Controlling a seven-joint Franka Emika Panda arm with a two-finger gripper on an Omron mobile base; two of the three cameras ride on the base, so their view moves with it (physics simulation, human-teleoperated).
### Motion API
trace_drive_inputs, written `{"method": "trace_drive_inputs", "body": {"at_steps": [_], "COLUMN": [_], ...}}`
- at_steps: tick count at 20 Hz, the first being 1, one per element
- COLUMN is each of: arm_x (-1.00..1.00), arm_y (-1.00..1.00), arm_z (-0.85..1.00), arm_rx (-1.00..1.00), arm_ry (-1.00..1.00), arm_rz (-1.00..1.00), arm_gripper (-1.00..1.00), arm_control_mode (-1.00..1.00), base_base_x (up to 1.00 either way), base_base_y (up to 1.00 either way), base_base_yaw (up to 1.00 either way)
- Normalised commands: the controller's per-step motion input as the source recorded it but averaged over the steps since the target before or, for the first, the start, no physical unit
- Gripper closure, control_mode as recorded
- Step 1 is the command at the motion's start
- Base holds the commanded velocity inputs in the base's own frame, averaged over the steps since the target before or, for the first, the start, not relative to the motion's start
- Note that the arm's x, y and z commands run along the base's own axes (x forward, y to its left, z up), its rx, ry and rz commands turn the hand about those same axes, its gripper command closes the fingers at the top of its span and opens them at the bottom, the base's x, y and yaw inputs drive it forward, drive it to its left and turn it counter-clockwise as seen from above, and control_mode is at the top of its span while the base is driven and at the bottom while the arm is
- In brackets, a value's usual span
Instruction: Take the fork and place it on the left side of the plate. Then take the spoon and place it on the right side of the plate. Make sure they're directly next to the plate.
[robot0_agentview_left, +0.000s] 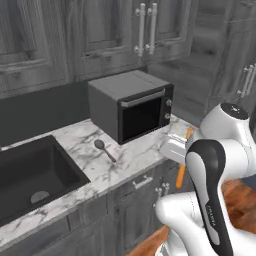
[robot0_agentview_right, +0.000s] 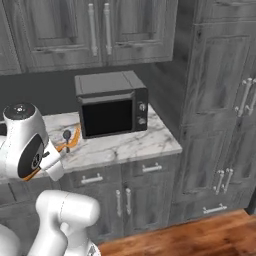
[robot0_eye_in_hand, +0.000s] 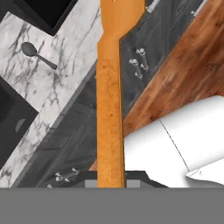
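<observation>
My gripper (robot0_eye_in_hand: 111, 177) is shut on the handle of the orange fork (robot0_eye_in_hand: 109, 109), which runs straight up the hand view, with its head cut off by the top edge. From the left base view the fork (robot0_agentview_left: 181, 175) hangs in the light grey hand (robot0_agentview_left: 172, 147) at the counter's front edge, right of the microwave. An orange stretch of the fork (robot0_agentview_right: 75, 139) shows beside my wrist in the right base view. The dark grey spoon (robot0_agentview_left: 105, 150) (robot0_eye_in_hand: 37, 54) (robot0_agentview_right: 66, 134) lies flat on the marble counter, left of the microwave. The plate is out of view.
A dark microwave (robot0_agentview_left: 132, 105) (robot0_agentview_right: 112, 102) stands at the back of the marble counter (robot0_agentview_right: 145, 142). A black sink (robot0_agentview_left: 30, 172) is sunk into the counter's left part. Grey cabinet fronts (robot0_agentview_right: 125, 192) run below, with wooden floor (robot0_eye_in_hand: 188, 65) in front. Tall cabinets (robot0_agentview_right: 225, 110) close the right side.
</observation>
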Motion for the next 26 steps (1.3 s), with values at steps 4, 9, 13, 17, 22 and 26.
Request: {"method": "trace_drive_inputs", "body": {"at_steps": [4,9,13,17,22,26], "arm_x": [0.0,0.0,0.0,0.0,0.0,0.0], "arm_y": [0.0,0.0,0.0,0.0,0.0,0.0], "arm_z": [0.0,0.0,0.0,0.0,0.0,0.0], "arm_rx": [0.0,0.0,0.0,0.0,0.0,0.0], "arm_ry": [0.0,0.0,0.0,0.0,0.0,0.0], "arm_rz": [0.0,0.0,0.0,0.0,0.0,0.0], "arm_gripper": [1.0,1.0,1.0,1.0,1.0,1.0], "arm_control_mode": [1.0,1.0,1.0,1.0,1.0,1.0], "base_base_x": [-0.56,-0.53,-0.63,-0.62,-0.63,-0.7], "base_base_y": [0.42,0.41,0.27,0.11,-0.06,-0.23], "base_base_yaw": [-0.55,-0.55,-0.58,-0.57,-0.53,-0.48]}}
